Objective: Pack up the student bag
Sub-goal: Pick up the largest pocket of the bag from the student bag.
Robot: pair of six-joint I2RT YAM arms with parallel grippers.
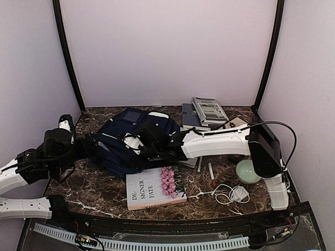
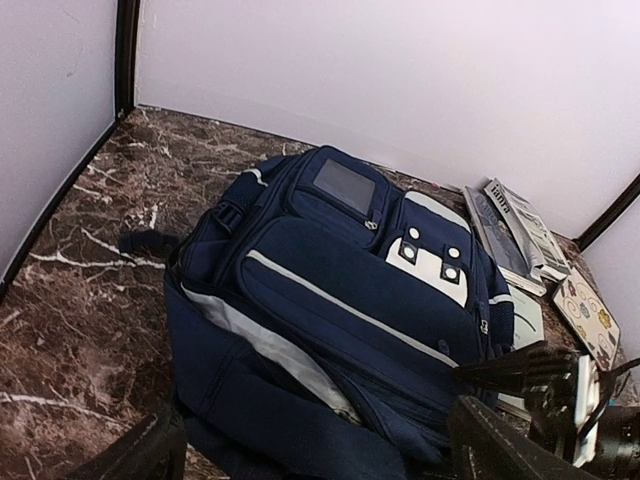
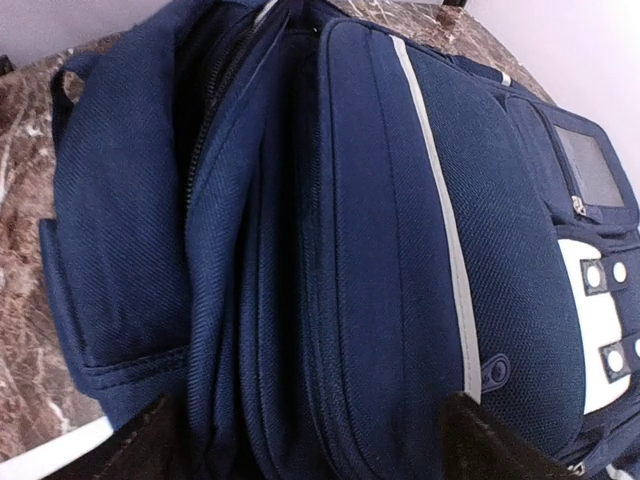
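Observation:
The student bag (image 1: pixel 123 138) is a navy-blue backpack with white stripes, lying flat at the table's middle left. In the left wrist view the student bag (image 2: pixel 340 290) shows a gaping zip with light grey lining (image 2: pixel 265 340). My left gripper (image 2: pixel 315 455) is open at the bag's near left edge, its fingers (image 2: pixel 495 445) wide apart with bag fabric low between them. My right gripper (image 3: pixel 315 445) is open too, right above the bag's folded seams (image 3: pixel 300 250), nothing pinched. From above, the left gripper (image 1: pixel 89 146) and right gripper (image 1: pixel 140 144) are apart, the left at the bag's left edge and the right over its middle.
A white book (image 1: pixel 154 189) with pink flowers lies in front of the bag. Magazines (image 1: pixel 207 111) are stacked at the back right. Pens (image 1: pixel 211 175), a green bowl (image 1: pixel 247 171) and a white cable (image 1: pixel 233 193) lie on the right. Walls close in on three sides.

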